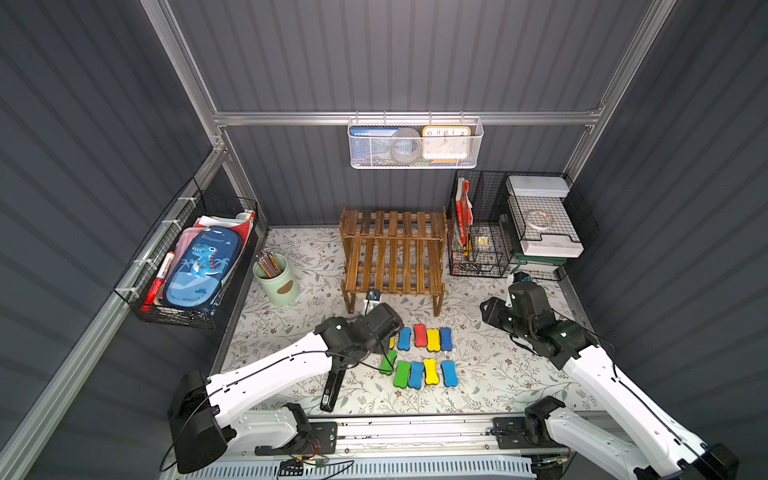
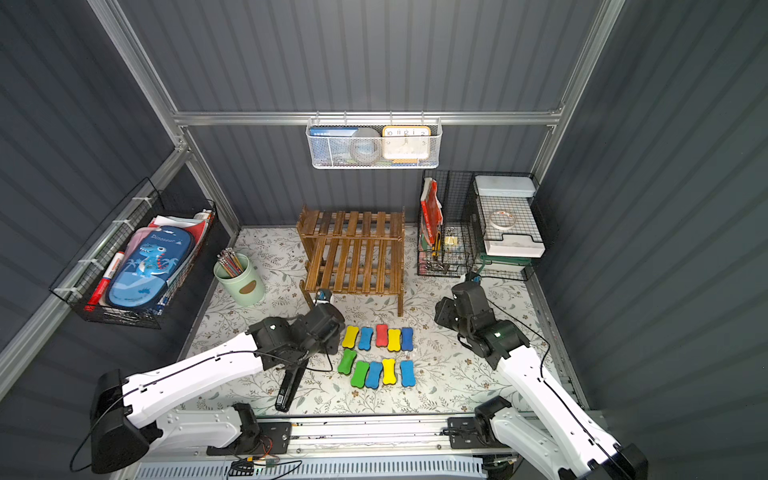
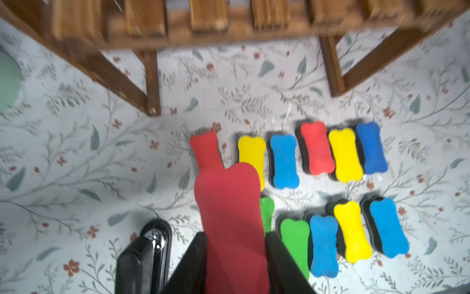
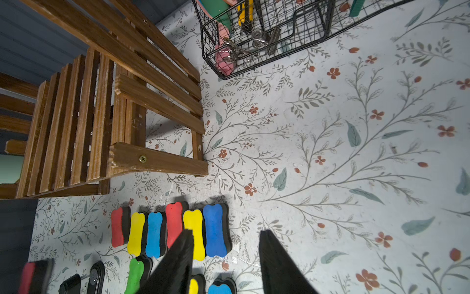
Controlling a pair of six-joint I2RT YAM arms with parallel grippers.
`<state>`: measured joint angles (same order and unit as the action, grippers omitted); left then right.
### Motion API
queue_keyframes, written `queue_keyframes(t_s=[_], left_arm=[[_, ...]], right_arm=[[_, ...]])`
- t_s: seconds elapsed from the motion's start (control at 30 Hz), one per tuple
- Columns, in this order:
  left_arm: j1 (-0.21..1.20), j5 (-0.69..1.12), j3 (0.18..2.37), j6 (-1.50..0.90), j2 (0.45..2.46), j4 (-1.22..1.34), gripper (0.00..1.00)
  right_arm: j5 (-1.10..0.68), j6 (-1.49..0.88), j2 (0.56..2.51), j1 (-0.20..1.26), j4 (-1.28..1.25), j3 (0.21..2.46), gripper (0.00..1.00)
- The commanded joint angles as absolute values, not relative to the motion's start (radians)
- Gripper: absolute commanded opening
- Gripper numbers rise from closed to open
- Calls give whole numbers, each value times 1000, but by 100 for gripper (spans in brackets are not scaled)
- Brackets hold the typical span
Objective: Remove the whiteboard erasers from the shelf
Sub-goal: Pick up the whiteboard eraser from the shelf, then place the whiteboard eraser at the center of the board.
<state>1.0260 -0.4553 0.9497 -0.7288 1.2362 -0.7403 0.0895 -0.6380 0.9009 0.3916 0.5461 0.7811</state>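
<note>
Between the black fingers (image 3: 193, 264) of the left gripper (image 3: 236, 239), a red eraser (image 3: 229, 203) is clamped by its long sides and held up off the table (image 3: 76, 165). The jaws are closed only as far as the foam allows. Just beside this gripper, a black stapler (image 3: 142, 257) is laid on the table.

Beyond and beside the held piece, eleven more erasers (image 3: 283, 161) are set flat on the table in two rows, dark felt downward. The back row (image 3: 346, 155), nearer the shelf, is made up of red, yellow, blue, red, yellow and blue. The front row (image 3: 324, 244) is made up of green, green, blue, yellow and blue. Most pieces are placed touching or just beside their neighbours.

Farther back, the brown slatted shelf (image 1: 392, 249) (image 2: 353, 253) is seen in both top views, stood on its legs at the back of the table and apart from the rows.

To the right, the right gripper (image 4: 223, 239) is held above the table near the blue end of the back row, its jaws parted and nothing gripped between them.
</note>
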Motion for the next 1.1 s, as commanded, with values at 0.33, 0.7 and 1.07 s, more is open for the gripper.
queue_keyframes(t_s=[0.33,0.7,1.07], left_arm=[[1039,-348,765,-964,1273,-670,38],[1036,-375,759,-864,1376,-618,38],[1031,-371,730,-805,1422,-590,42]], right_arm=[[95,-631,894,385,554,796,47],[91,-635,895,383,548,792,47],[93,-633,897,382,550,793,47]])
